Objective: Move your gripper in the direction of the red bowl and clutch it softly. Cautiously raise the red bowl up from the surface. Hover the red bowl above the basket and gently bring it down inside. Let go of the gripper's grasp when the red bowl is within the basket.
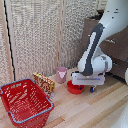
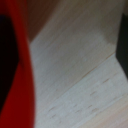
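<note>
Nearby, red bowl [image 1: 75, 88] outside basket [image 1: 26, 101]

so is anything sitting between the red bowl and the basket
Yes, partly. A small red-yellow box stands at the basket's far corner, on the bowl's side, and a pinkish cup stands just behind that line. Both are low, so a lifted bowl should probably pass over them. The gripper is already at the bowl.

Bystanders on the wooden floor

A pinkish cup [image 1: 61, 74] stands at frame centre before slatted panels [image 1: 35, 35]; a red-yellow box [image 1: 44, 82] leans left of it; dark cabinet [image 1: 112, 45] upper right.
</note>
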Robot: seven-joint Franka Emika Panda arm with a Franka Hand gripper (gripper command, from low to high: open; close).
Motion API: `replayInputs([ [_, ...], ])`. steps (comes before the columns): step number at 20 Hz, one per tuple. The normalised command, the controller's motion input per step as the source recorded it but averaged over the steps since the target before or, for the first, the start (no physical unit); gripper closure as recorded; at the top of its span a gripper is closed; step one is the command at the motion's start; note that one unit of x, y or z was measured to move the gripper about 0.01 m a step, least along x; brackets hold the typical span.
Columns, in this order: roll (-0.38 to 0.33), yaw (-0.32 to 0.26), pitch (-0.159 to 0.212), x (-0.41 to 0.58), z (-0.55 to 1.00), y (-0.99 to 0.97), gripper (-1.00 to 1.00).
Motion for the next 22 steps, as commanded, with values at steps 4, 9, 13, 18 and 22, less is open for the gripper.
replayInputs([
  [4,-0.018,0.001,0.002,-0.081,-0.09,0.01,1.00],
  [9,-0.020,-0.034,-0.001,-0.037,-0.02,0.02,1.00],
  [13,-0.011,-0.166,0.003,-0.077,0.04,0.00,1.00],
  [18,0.061,-0.175,0.031,-0.010,0.49,0.05,1.00],
  [22,0.101,-0.149,0.019,0.039,0.72,0.12,1.00],
])
